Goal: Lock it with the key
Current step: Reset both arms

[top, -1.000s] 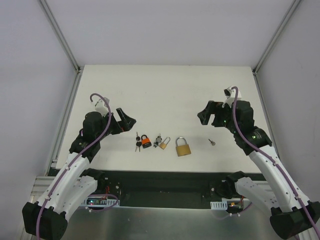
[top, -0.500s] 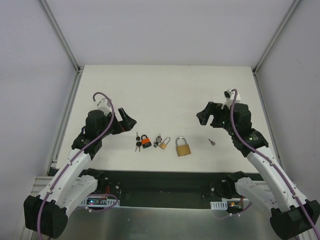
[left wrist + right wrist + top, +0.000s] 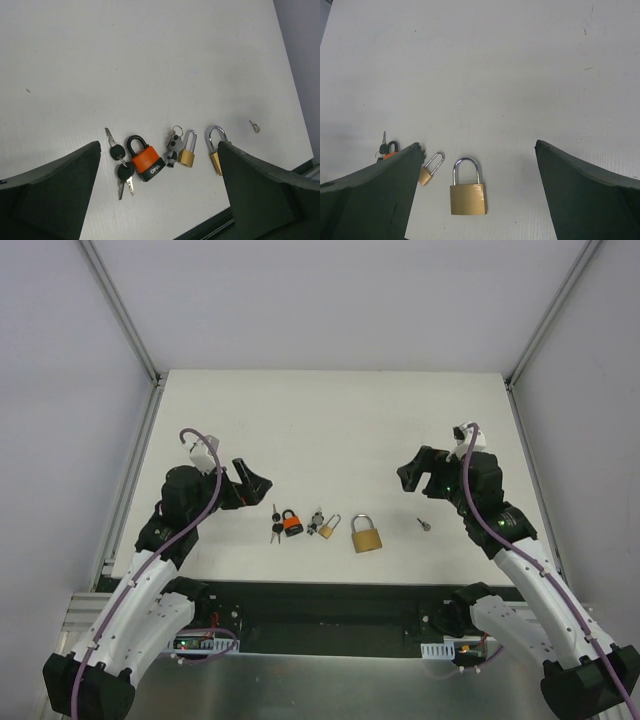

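A large brass padlock (image 3: 366,535) lies near the table's front edge, and also shows in the right wrist view (image 3: 468,192). Left of it lie a small brass padlock (image 3: 329,527) with a small key bunch (image 3: 316,519), an orange-and-black padlock (image 3: 291,522) and two black-headed keys (image 3: 276,526). A small loose key (image 3: 424,525) lies to the right of the large padlock. My left gripper (image 3: 252,476) is open and empty, above and left of the keys. My right gripper (image 3: 418,476) is open and empty, above and behind the loose key.
The white table (image 3: 330,430) has raised metal rails on both sides and grey walls around it. A dark strip (image 3: 330,600) with both arm bases runs along the near edge. In the left wrist view the orange padlock (image 3: 145,160) and black keys (image 3: 120,165) lie between my fingers.
Both arms shifted only slightly: the left wrist drew back a little to the left, the right gripper drifted slightly right. Both grippers stayed open. The locks and keys have not moved.
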`<action>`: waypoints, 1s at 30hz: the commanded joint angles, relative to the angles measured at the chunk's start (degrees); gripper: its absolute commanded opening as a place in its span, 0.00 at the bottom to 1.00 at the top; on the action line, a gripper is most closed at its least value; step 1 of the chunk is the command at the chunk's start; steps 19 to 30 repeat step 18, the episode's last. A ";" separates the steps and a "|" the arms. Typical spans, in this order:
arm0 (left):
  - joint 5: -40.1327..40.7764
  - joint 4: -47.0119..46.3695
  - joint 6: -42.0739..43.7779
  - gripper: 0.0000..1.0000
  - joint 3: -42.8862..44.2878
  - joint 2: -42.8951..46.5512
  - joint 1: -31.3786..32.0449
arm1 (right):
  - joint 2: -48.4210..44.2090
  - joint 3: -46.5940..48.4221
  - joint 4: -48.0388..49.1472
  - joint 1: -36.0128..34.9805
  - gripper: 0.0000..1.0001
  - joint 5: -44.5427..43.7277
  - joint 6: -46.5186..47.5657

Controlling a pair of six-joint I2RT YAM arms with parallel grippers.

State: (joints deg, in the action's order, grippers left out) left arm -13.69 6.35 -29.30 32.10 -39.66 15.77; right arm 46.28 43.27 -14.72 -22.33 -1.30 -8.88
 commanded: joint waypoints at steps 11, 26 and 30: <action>-1.95 -1.43 2.05 0.99 -0.98 5.12 0.23 | -1.37 0.24 0.40 0.27 0.97 -3.62 1.94; -0.90 -3.09 6.26 0.97 0.60 4.50 0.23 | -0.58 -0.46 -0.05 0.27 0.97 -10.90 1.32; -0.90 -3.09 6.26 0.97 0.60 4.50 0.23 | -0.58 -0.46 -0.05 0.27 0.97 -10.90 1.32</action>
